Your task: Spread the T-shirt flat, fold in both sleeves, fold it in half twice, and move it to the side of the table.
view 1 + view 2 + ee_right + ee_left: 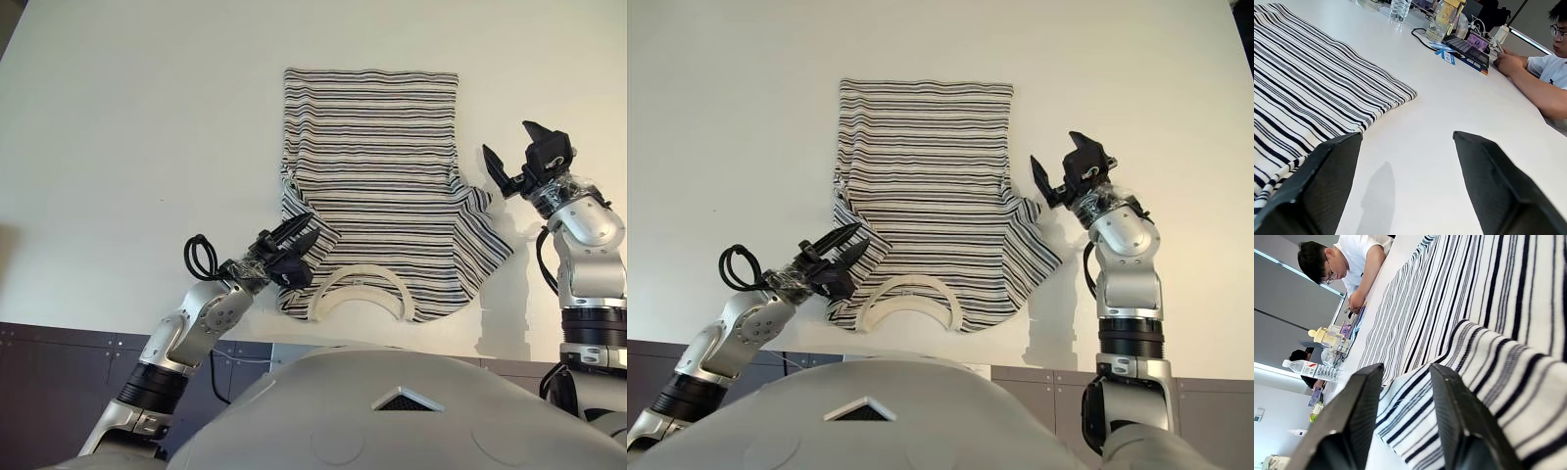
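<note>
One sleeve (297, 206) folded onto T-shirt (372, 147), flat on table (127, 147); left gripper (306, 230) over it, jaws slightly parted, empty. Right gripper (514, 157), jaws wide, beside splayed right sleeve (485, 235), likely poised to fold it.

left gripper (302, 232) held low, fingers slightly parted; right gripper (508, 144) raised, fingers spread wide.

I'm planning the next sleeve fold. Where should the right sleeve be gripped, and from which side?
Pinch the right sleeve at its outer cuff edge, probably coming in low from the robot's right. It lies flat, fanned out beyond the rest of the T-shirt onto bare table, so that edge is free, and the open right gripper is beside it.
</note>
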Controlling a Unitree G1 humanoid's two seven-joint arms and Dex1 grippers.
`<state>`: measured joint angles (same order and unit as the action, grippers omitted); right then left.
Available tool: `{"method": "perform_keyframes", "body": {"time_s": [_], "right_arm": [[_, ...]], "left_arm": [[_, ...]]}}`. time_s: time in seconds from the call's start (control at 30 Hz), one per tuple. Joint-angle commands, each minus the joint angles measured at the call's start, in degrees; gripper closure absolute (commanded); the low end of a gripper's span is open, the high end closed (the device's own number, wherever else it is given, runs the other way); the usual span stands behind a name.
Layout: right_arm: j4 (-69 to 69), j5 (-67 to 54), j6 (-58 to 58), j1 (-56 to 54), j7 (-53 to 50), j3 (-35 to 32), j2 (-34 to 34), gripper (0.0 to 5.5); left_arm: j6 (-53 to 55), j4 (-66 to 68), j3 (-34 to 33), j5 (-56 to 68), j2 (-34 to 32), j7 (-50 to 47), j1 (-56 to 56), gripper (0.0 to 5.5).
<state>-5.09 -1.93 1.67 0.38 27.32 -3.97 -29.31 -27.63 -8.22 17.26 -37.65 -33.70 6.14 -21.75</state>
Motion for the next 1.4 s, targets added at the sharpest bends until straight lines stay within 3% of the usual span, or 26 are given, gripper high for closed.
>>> {"method": "perform_keyframes", "body": {"time_s": [0.03, 0.23, 0.4, 0.57, 0.7, 0.8, 0.97, 1.33, 1.4], "right_arm": [[4.7, 1.8, 3.5, -0.2, 3.7, -1.3, -6.2, 2.06], [4.1, 3.2, 8.5, 2.0, 6.6, -1.3, -10.0, 2.06], [-8.2, 21.4, 39.9, 10.8, -2.1, -1.5, -22.1, 2.06], [-16.1, 32.5, 68.0, 19.7, -13.0, -6.5, -28.3, 2.06], [-23.1, 40.0, 76.9, 19.6, -14.7, -4.3, -33.5, 2.06], [-22.4, 42.8, 76.8, 16.8, -12.3, 0.6, -34.6, 2.06], [-17.9, 45.3, 68.4, 12.7, -11.9, 5.3, -29.9, 2.06], [-14.0, 45.5, 57.6, 17.1, -17.4, 6.3, -29.7, 2.06], [-12.9, 45.8, 56.2, 18.6, -18.8, 6.5, -29.5, 2.46]], "left_arm": [[0.2, -5.0, -7.1, -3.0, 0.9, -8.5, -2.8, 3.40], [2.0, -15.2, -13.4, -0.3, 4.6, -11.3, -7.5, 3.40], [20.2, -14.2, -28.8, 11.3, 22.1, -20.5, -14.3, 3.40], [24.4, -13.1, -29.2, 11.3, 31.3, -27.0, -15.8, 3.40], [23.5, -11.0, -30.7, 11.2, 32.9, -29.7, -17.7, 3.40], [23.3, -9.7, -32.0, 11.7, 33.2, -30.9, -17.1, 3.40], [23.6, -8.0, -30.4, 11.0, 31.9, -29.1, -13.7, 3.40], [23.2, -5.8, -29.3, 10.8, 31.3, -28.8, -14.2, 3.40], [23.3, -5.7, -29.2, 10.8, 31.1, -28.7, -14.1, 3.37]]}}
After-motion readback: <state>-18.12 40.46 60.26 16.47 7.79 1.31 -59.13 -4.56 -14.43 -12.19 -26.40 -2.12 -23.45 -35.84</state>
